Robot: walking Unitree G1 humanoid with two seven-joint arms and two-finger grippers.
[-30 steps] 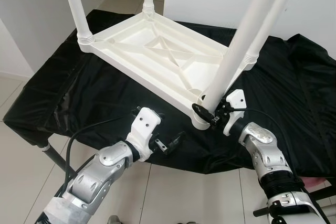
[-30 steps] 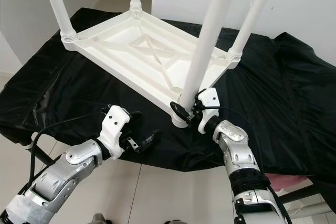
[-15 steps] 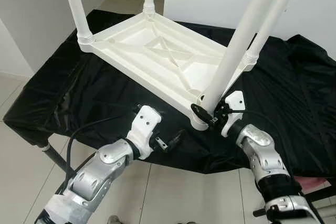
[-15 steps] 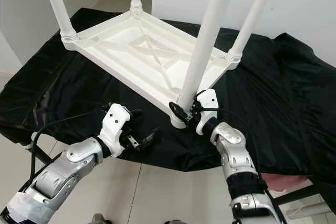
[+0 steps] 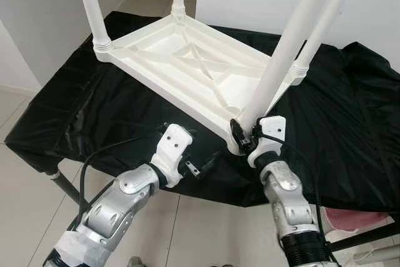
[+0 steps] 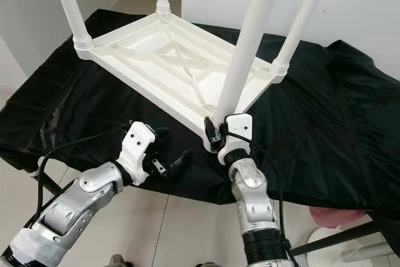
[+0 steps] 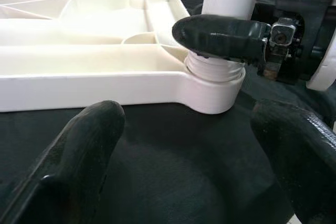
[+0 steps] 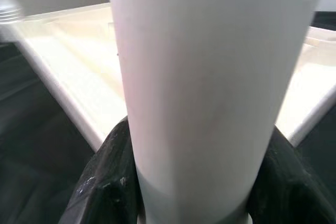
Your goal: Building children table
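A white plastic children's table point(image 5: 187, 67) lies upside down on a black cloth, with its legs pointing up. The near leg point(image 5: 281, 48) stands tilted in the corner socket point(image 7: 215, 82) closest to me. My right gripper point(image 5: 244, 132) is shut on this leg just above the socket; the right wrist view has the leg point(image 8: 210, 77) held between both black fingers. My left gripper point(image 5: 203, 168) hovers open over the cloth's front edge, a little left of that corner, with nothing between its fingers point(image 7: 89, 135).
The black cloth point(image 5: 350, 110) covers a low stand whose dark metal leg point(image 5: 65, 186) shows at the left. Tiled floor point(image 5: 19, 173) lies below and a white wall behind. A pink object point(image 5: 356, 220) sits on the floor at the right.
My right wrist has swung round from the right side of the near leg to its front, still holding it. The leg leans slightly less. The left gripper has barely moved.
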